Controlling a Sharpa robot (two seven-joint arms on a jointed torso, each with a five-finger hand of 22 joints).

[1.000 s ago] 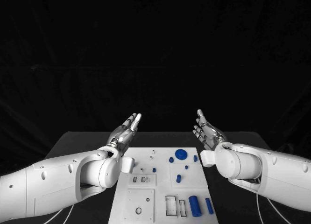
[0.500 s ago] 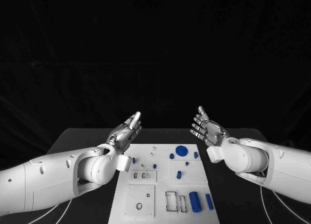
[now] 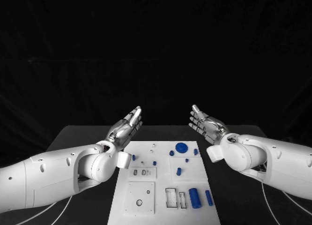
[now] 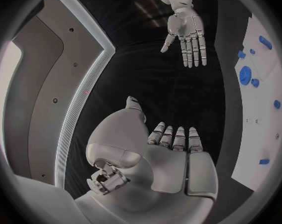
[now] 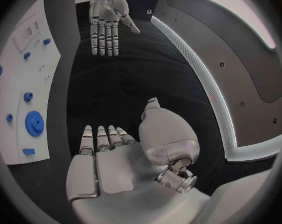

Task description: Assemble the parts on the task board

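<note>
Head view: black table (image 3: 82,138) bears white task board (image 3: 163,187); both hands' fingers wide, empty.

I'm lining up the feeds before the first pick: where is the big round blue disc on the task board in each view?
Head view: the round blue disc lies at the far end of the task board, nearer the right hand.
Left wrist view: the disc sits on the board beyond the left hand.
Right wrist view: the disc sits on the board beside the right hand.
Shared landmark: the white board itself.
</note>
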